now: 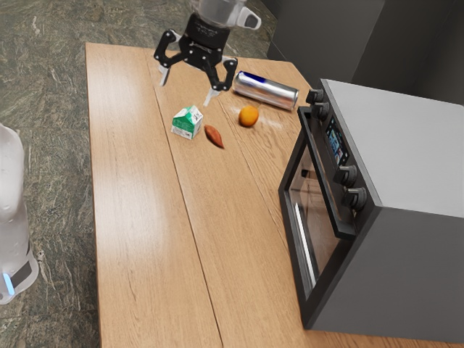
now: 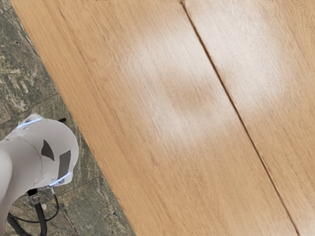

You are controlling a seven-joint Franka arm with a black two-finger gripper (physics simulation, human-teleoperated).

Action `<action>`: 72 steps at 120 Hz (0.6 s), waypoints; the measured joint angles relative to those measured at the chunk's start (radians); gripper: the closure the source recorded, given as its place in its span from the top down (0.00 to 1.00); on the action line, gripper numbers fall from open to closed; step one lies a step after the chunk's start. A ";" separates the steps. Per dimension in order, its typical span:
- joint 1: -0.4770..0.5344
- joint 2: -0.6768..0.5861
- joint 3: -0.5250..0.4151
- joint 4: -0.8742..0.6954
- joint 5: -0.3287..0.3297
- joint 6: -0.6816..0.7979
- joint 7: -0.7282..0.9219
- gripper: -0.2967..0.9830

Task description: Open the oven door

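At the exterior view's left we have mottled grey-green stone floor, then the pale wooden counter with its dark seams. Our claw hangs over its upper end, fingers wide apart; at the right stands the oven, its door shut, dark walls beyond.
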 joint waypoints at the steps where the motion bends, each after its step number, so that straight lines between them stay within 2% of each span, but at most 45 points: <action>1: 0.000 -0.001 0.000 0.000 -0.001 0.005 -0.015 0.77; 18: -0.009 -0.050 -0.007 0.001 -0.006 0.065 -0.250 0.77; 37: -0.023 -0.183 -0.001 0.001 -0.002 0.026 -0.456 0.77; 46: -0.034 -0.258 -0.055 -0.033 -0.001 0.025 -0.536 0.77; 60: -0.037 -0.417 -0.185 -0.234 -0.008 0.226 -0.639 0.77; 72: -0.036 -0.464 -0.246 -0.288 -0.034 0.443 -0.708 0.77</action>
